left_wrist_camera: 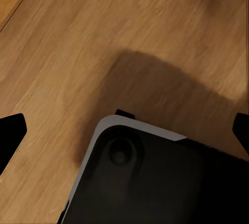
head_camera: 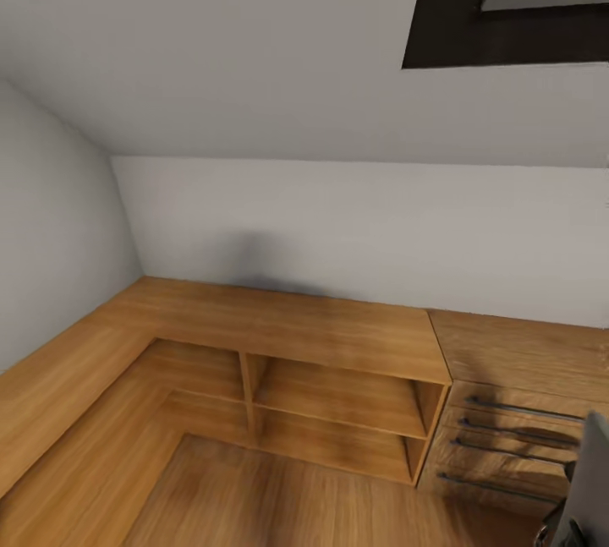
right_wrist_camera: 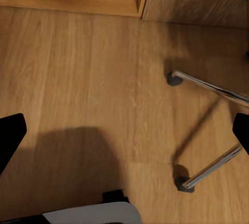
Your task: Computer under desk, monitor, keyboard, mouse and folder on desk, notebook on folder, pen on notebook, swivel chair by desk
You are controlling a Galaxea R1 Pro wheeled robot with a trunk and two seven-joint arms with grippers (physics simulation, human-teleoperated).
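Attic-style room, white sloped ceiling, wood floor [head_camera: 279, 496]. A low oak shelving unit [head_camera: 338, 378] runs along the wall and wraps the corner, with a drawer unit [head_camera: 507, 437] with grey bar handles next to it. The grey back of the swivel chair [head_camera: 592, 479] shows at the head view's lower right edge. In the right wrist view, two chrome legs with casters [right_wrist_camera: 207, 125] of that chair stand on the floor ahead of the right gripper [right_wrist_camera: 124, 130], nearer one fingertip, not between the fingers. Fingers spread wide, nothing held. Left gripper [left_wrist_camera: 124, 130] also spread wide and empty, over bare floor and the robot's dark base [left_wrist_camera: 155, 177].
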